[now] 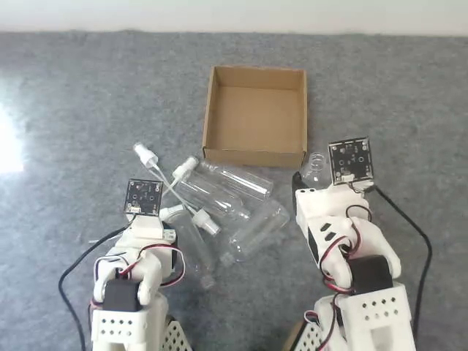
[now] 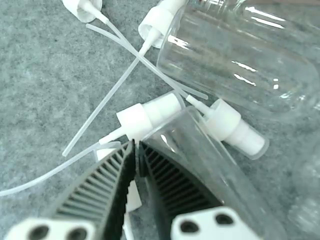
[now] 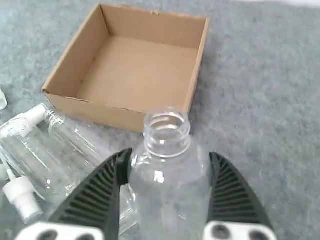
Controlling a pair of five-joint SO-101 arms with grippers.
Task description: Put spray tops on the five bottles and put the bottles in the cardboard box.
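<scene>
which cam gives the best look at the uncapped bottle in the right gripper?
Right wrist view: the bottle sits upright in the right gripper, open threaded neck plain. High view catches its neck and shoulder by the cardboard box.

You are looking at a tabletop (image 1: 73, 102) covered in grey, felt-like cloth. A pale wall (image 1: 234, 13) is running as a strip along its far edge, and a bright patch of light (image 1: 7, 142) is glaring at its left side.

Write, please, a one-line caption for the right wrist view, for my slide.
Right gripper grips a capless clear bottle; the empty cardboard box lies beyond.
</scene>
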